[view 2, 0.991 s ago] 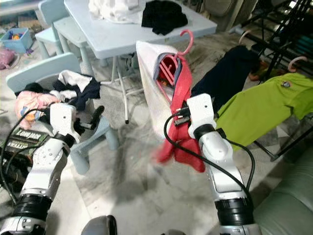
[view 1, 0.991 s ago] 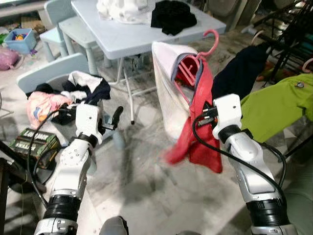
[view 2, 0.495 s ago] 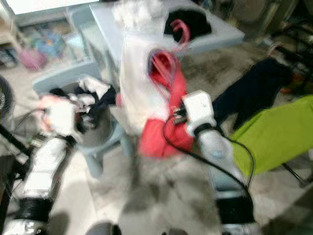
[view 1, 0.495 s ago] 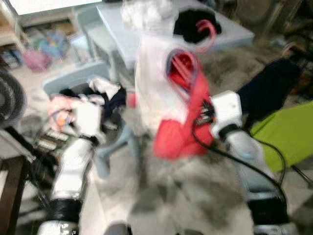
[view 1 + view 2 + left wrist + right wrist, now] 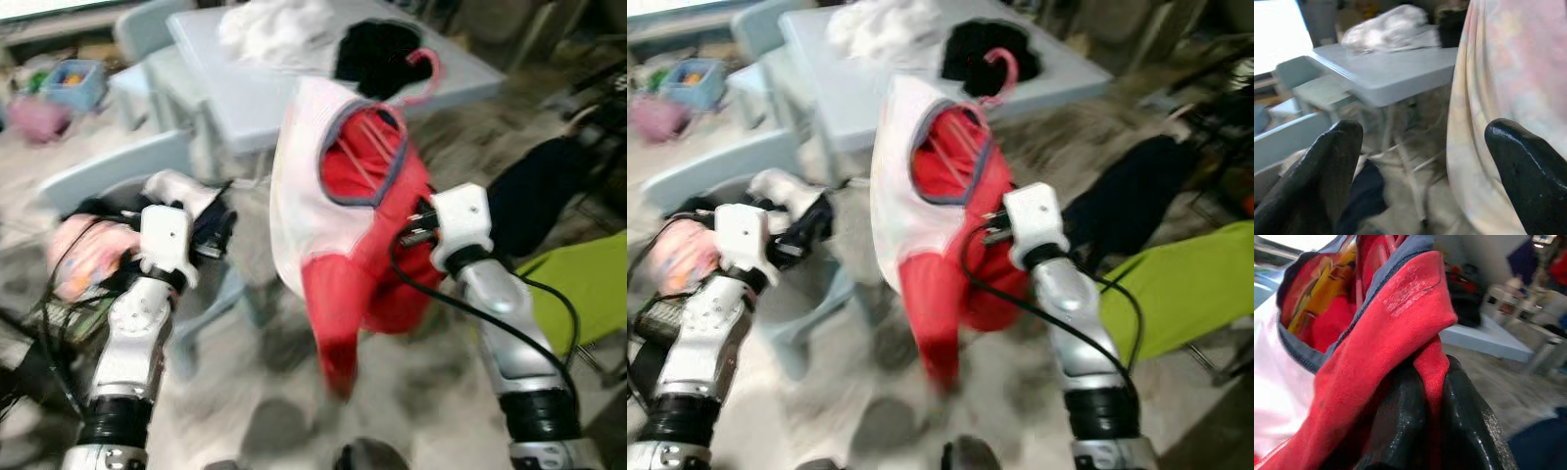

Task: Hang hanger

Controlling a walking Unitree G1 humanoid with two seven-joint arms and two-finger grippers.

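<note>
A pale blue table (image 5: 255, 93) stands beyond the right gripper (image 5: 416, 223), bearing a white cloth heap (image 5: 274, 29) and a black garment (image 5: 377, 49) side by side

Silver arms, white wrist blocks, black cables, glossy black pincer fingers (image 5: 1520, 171).

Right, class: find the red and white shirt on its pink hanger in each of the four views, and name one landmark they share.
Left eye view: shirt centre, at the right end effector.
Right eye view: centre.
Left wrist view: pale cloth beside the open fingers.
Right wrist view: red cloth pinched.
Shared landmark: pale blue table.
</note>
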